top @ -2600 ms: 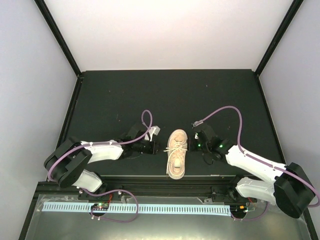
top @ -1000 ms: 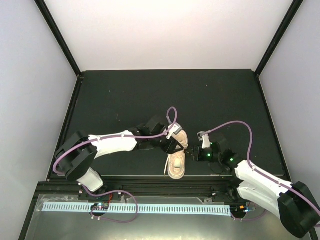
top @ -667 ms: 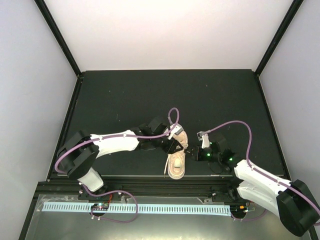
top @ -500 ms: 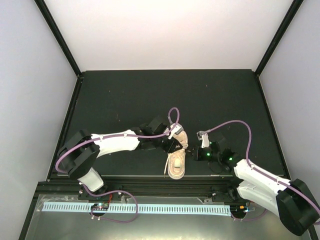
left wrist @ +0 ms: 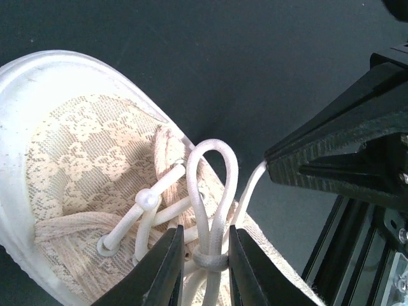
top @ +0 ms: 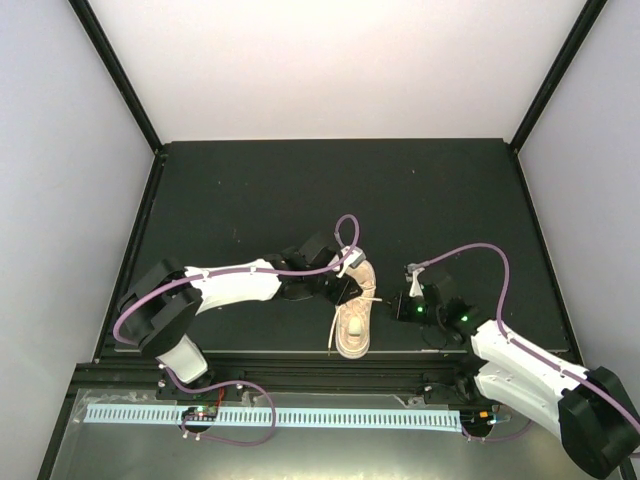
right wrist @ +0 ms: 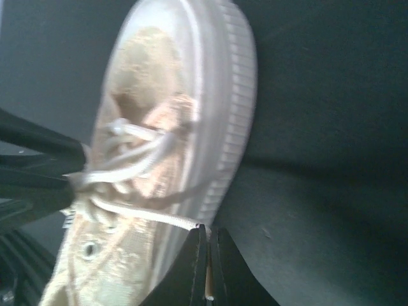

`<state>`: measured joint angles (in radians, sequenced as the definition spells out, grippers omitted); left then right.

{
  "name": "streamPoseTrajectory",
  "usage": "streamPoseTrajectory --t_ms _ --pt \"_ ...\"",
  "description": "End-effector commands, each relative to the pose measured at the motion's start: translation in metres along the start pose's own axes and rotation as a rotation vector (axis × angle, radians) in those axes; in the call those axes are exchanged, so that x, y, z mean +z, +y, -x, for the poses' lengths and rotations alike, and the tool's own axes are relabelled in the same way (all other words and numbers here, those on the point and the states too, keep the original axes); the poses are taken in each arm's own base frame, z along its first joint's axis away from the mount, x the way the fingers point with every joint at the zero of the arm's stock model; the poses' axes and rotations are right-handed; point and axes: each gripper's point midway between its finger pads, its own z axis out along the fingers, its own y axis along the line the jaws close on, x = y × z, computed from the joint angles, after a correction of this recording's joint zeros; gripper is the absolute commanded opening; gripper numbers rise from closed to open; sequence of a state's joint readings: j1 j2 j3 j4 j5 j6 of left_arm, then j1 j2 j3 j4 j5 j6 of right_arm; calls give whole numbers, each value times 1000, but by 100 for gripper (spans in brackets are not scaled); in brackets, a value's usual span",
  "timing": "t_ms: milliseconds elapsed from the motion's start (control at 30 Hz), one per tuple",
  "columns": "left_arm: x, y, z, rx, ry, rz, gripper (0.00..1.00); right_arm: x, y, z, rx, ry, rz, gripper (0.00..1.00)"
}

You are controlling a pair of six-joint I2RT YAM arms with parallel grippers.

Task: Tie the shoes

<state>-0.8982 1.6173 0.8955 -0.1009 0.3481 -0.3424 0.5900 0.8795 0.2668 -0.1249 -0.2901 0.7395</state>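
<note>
The shoe (top: 353,330), a pale beige-pink sneaker with cream laces, lies near the table's front edge with its toe toward the back. My left gripper (top: 349,289) reaches over its laced top from the left. In the left wrist view a lace loop (left wrist: 213,166) stands upright between the left gripper (left wrist: 204,231) fingers, which press on the knot at its base. My right gripper (top: 393,304) sits just right of the shoe. In the right wrist view the right gripper (right wrist: 207,231) is shut on the end of a lace strand (right wrist: 146,215) stretched taut from the shoe (right wrist: 220,95).
The black table mat (top: 330,190) extends behind the shoe. A metal rail (top: 300,365) runs along the front edge close to the heel. Purple cables (top: 470,250) arc over both arms. The right gripper's black body (left wrist: 344,146) sits close beside the left fingers.
The left fingers have narrowed around the lace loop. The right gripper has shut on the lace end and drawn slightly to the right, pulling the strand taut.
</note>
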Motion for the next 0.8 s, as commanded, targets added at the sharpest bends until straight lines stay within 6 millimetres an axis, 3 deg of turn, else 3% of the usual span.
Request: streamPoseTrajectory --t_ms 0,200,300,367,500,533,633,767 --pt "-2 -2 10 -11 -19 20 22 -5 -35 -7 95 -7 -159 2" --pt "-10 -8 19 -21 -51 5 23 -10 -54 -16 163 -4 -246 2" --pt "-20 -13 28 -28 -87 4 34 -13 -53 -14 163 -10 -249 7" --pt "-29 -11 32 -49 -110 27 44 -15 -50 -11 154 -19 -248 19" --pt "-44 1 29 -135 -152 64 59 -26 -38 5 115 -65 -230 66" --pt "-47 5 25 -165 -160 62 60 -29 -32 11 99 -82 -219 72" --pt "-47 15 8 -257 -153 41 60 -34 -16 27 64 -123 -179 82" --pt "-40 22 -7 -317 -116 37 54 -26 8 40 43 -116 -93 84"
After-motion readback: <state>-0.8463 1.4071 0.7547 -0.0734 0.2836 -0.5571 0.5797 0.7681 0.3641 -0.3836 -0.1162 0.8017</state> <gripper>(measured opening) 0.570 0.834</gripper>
